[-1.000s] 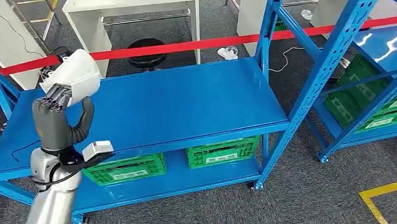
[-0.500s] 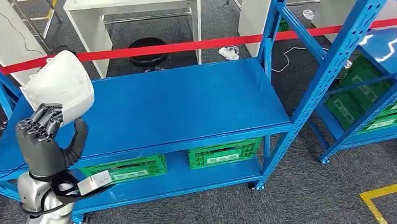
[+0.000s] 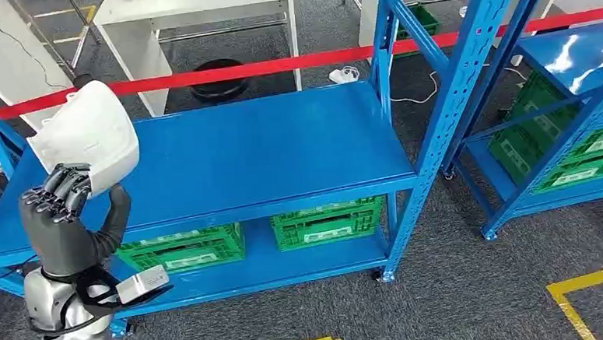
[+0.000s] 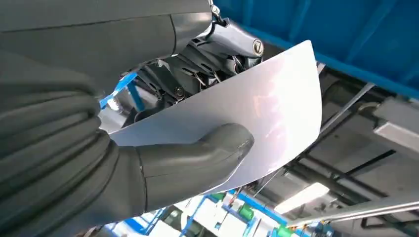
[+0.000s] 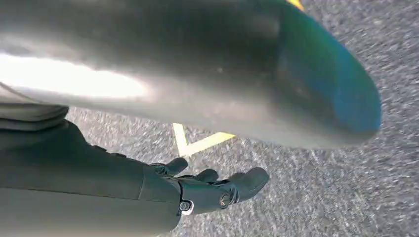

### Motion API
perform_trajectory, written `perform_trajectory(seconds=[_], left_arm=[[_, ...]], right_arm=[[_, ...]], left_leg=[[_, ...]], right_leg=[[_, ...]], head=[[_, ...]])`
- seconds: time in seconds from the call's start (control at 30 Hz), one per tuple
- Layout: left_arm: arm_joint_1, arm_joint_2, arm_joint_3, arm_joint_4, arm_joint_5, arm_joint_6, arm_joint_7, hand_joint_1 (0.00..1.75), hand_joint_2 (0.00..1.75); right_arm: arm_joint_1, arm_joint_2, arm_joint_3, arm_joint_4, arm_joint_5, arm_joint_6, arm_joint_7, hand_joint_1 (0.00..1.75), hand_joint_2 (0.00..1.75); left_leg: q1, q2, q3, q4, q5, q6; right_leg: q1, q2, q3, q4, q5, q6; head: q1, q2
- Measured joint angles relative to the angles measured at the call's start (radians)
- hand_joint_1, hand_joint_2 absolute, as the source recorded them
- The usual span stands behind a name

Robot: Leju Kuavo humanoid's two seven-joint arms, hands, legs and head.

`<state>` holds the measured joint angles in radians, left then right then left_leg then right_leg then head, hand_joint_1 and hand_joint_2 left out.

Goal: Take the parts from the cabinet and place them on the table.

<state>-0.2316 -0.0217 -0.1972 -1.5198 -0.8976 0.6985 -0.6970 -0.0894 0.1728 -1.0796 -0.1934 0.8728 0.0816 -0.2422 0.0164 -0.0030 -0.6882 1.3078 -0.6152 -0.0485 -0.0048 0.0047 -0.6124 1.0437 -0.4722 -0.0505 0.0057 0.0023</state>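
**White part lifted off the blue shelf**

Since a second ago the left hand (image 3: 67,217) has dropped lower and nearer the body, the white part (image 3: 90,138) tilting up with it; the whole view has swung too.

From the head, thumb and fingers clamp the part's lower edge, holding it high above the left end of the blue shelf (image 3: 282,151), likely to clear the frame.

Left wrist: the thumb (image 4: 197,158) presses the panel's face.

Right wrist: the right hand (image 5: 212,187) hangs empty over carpet, fingers loosely parted.
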Motion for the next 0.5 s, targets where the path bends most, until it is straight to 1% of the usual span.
perform_trajectory(seconds=[0.03, 0.07, 0.1, 0.13, 0.17, 0.23, 0.27, 0.3, 0.33, 0.37, 0.4, 0.43, 0.47, 0.5], left_arm=[[0.002, 0.0, 0.003, -0.003, -0.002, 0.0, 0.0, 1.75, 1.75], [0.002, 0.0, 0.005, -0.005, -0.003, 0.0, 0.0, 1.75, 1.75], [0.001, 0.0, 0.006, -0.008, -0.006, 0.0, 0.0, 1.75, 1.75], [0.001, 0.0, 0.009, -0.014, -0.006, 0.0, 0.0, 1.75, 1.75], [0.003, -0.002, 0.011, -0.016, -0.008, 0.0, 0.0, 1.75, 1.75], [0.003, -0.002, 0.014, -0.019, -0.023, 0.0, 0.0, 1.75, 1.75], [0.008, -0.002, 0.017, -0.023, -0.032, 0.0, 0.0, 1.75, 1.75], [0.008, -0.005, 0.017, -0.024, -0.032, 0.0, 0.002, 1.75, 1.75], [0.008, -0.007, 0.017, -0.024, -0.034, 0.0, 0.003, 1.75, 1.75], [0.009, -0.012, 0.017, -0.025, -0.035, 0.0, 0.006, 1.75, 1.75], [0.009, -0.013, 0.017, -0.024, -0.038, 0.0, 0.011, 1.75, 1.75], [0.009, -0.013, 0.017, -0.023, -0.039, 0.0, 0.016, 1.75, 1.75], [0.008, -0.013, 0.018, -0.021, -0.039, 0.0, 0.021, 1.75, 1.75], [0.008, -0.013, 0.017, -0.019, -0.039, 0.0, 0.024, 1.75, 1.75]], right_arm=[[0.0, 0.0, 0.002, 0.0, 0.0, 0.0, 0.0, 0.0, 0.0], [0.0, 0.0, 0.003, 0.0, 0.0, 0.0, 0.0, 0.0, 0.0], [0.0, 0.0, 0.003, 0.0, 0.001, 0.0, 0.0, 0.0, 0.0], [0.0, 0.004, 0.004, 0.0, 0.001, 0.0, 0.0, 0.0, 0.0], [0.0, 0.005, 0.005, 0.0, 0.001, 0.0, 0.0, 0.0, 0.0], [-0.001, 0.005, 0.005, 0.0, -0.001, 0.008, -0.001, 0.0, 0.0], [0.0, 0.007, 0.005, 0.0, -0.004, 0.015, -0.005, 0.0, 0.0], [0.001, 0.006, 0.005, 0.0, -0.007, 0.019, -0.008, 0.0, 0.0], [0.001, 0.006, 0.005, 0.0, -0.011, 0.023, -0.012, 0.0, 0.0], [0.001, 0.007, 0.005, 0.0, -0.016, 0.024, -0.015, 0.0, 0.0], [0.001, 0.007, 0.005, 0.0, -0.02, 0.026, -0.019, 0.0, 0.0], [0.001, 0.007, 0.005, 0.0, -0.021, 0.026, -0.021, 0.0, 0.0], [0.001, 0.007, 0.005, 0.0, -0.023, 0.026, -0.021, 0.0, 0.0], [0.001, 0.007, 0.005, 0.0, -0.024, 0.026, -0.021, 0.0, 0.0]], left_leg=[[-0.004, 0.0, 0.039, -0.053, 0.027, 0.008], [-0.009, 0.0, 0.093, -0.135, 0.058, 0.02], [-0.015, -0.001, 0.152, -0.225, 0.082, 0.032], [-0.022, 0.002, 0.187, -0.291, 0.06, 0.044], [-0.024, 0.006, 0.185, -0.284, 0.085, 0.037], [-0.031, 0.004, 0.176, -0.29, 0.087, 0.044], [-0.029, 0.005, 0.172, -0.297, 0.097, 0.053], [-0.017, 0.011, 0.169, -0.309, 0.112, 0.06], [-0.018, 0.012, 0.167, -0.311, 0.12, 0.062], [-0.016, 0.011, 0.151, -0.309, 0.133, 0.07], [-0.017, 0.012, 0.137, -0.308, 0.141, 0.071], [-0.017, 0.013, 0.123, -0.305, 0.15, 0.072], [-0.017, 0.014, 0.107, -0.301, 0.159, 0.071], [-0.016, 0.015, 0.094, -0.297, 0.166, 0.069]], right_leg=[[0.004, 0.0, -0.007, 0.0, 0.006, -0.001], [0.008, 0.001, -0.012, 0.0, 0.012, 0.0], [0.011, 0.001, -0.016, 0.0, 0.017, 0.0], [0.012, 0.001, -0.019, 0.0, 0.023, 0.006], [0.009, 0.0, -0.019, -0.003, 0.03, 0.013], [0.005, -0.001, -0.022, -0.003, 0.039, 0.024], [0.007, -0.001, -0.022, -0.011, 0.048, 0.032], [0.006, -0.001, -0.026, -0.005, 0.045, 0.035], [0.008, 0.001, -0.034, 0.009, 0.016, 0.042], [0.005, 0.0, -0.057, 0.073, -0.054, 0.049], [0.001, 0.0, -0.079, 0.143, -0.104, 0.055], [-0.001, 0.0, -0.099, 0.216, -0.144, 0.06], [-0.002, 0.0, -0.106, 0.266, -0.154, 0.064], [-0.003, 0.0, -0.096, 0.272, -0.138, 0.066]], head=[[0.0, 0.0], [0.0, 0.0], [0.0, 0.0], [0.002, 0.0], [0.0, 0.0], [-0.002, 0.0], [-0.002, 0.0], [-0.003, 0.0], [-0.002, 0.0], [0.006, 0.0], [0.006, 0.0], [0.006, 0.0], [0.006, 0.0], [0.007, 0.0]])
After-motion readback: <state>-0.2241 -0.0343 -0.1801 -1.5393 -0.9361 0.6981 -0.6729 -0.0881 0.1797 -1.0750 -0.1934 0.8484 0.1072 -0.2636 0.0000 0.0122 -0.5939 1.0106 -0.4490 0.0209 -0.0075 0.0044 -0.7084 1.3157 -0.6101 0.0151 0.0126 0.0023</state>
